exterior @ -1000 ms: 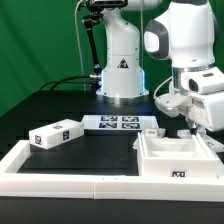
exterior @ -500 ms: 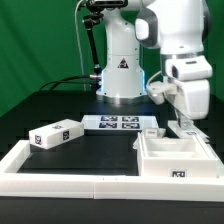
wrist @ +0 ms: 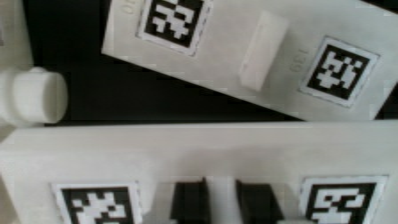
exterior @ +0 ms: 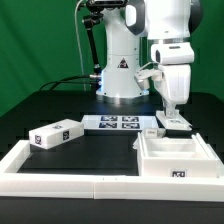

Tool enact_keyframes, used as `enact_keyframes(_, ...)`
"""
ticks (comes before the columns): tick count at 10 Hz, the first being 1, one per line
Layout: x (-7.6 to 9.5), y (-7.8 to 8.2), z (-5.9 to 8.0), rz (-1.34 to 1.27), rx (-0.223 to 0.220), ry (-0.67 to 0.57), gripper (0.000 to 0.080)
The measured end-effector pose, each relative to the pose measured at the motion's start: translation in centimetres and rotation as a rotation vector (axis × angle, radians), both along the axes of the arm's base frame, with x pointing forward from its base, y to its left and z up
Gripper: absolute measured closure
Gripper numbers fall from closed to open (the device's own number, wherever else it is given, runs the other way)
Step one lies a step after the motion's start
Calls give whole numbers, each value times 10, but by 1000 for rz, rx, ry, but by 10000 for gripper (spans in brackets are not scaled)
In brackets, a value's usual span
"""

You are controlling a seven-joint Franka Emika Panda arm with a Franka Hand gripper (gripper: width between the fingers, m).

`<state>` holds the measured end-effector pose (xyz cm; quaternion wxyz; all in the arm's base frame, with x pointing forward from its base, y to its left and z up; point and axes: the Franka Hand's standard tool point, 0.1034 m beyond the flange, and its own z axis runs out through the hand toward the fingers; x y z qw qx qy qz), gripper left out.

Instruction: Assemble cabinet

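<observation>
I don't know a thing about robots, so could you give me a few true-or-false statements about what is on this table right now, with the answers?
1. A big white box sits on the exterior view's right. True.
2. The gripper is lifting the small white block on the exterior view's left. False: that block lies on the table, and the gripper hangs over by the box's far edge.
3. The box is open on top. True.
4. The curtain behind the scene is red. False: it is green.
5. The marker board lies flat on the table in front of the arm's base. True.
</observation>
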<state>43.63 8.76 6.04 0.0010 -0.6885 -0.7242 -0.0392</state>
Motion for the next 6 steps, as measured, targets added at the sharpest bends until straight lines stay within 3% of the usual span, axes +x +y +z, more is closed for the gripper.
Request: enact_keyframes(6, 9, 8, -2, -140, 14, 7, 731)
